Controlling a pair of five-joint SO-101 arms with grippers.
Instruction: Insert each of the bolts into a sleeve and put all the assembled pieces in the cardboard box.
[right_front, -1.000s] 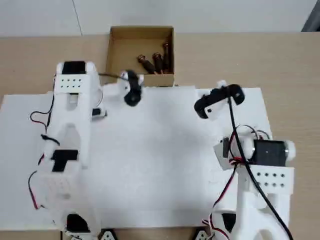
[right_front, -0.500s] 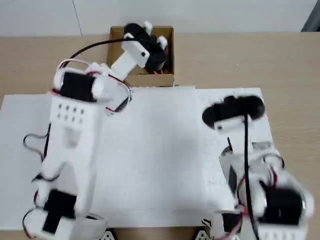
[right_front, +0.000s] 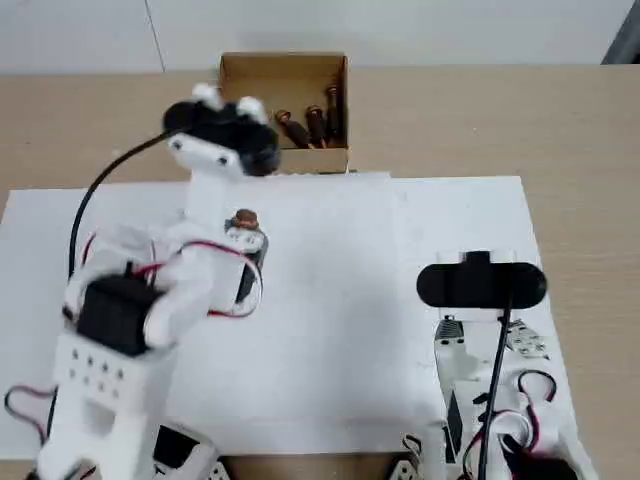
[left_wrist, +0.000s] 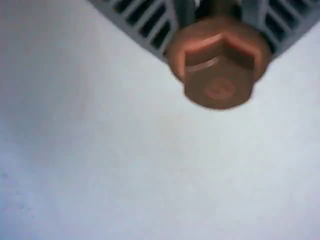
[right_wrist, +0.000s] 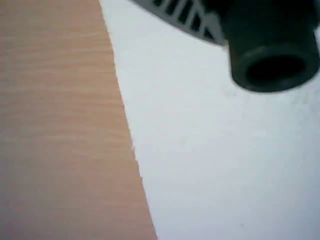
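As left fingers (left_wrist: 142, 25) grip bolt (left_wrist: 217, 62), right fingers (right_wrist: 182, 17) hold sleeve (right_wrist: 272, 55)

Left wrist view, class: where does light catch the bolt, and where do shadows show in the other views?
Left wrist view: a pale highlight on the bolt, along one hexagon edge. Right wrist view: the sleeve has a shadowed bore. High view: even light, no hard shadows on the white sheet.

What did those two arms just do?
The left gripper, holding a bolt, swung over the cardboard box and came back above the white sheet. The right gripper, with its black sleeve, drew back toward its base. The three pieces in the box stayed put.
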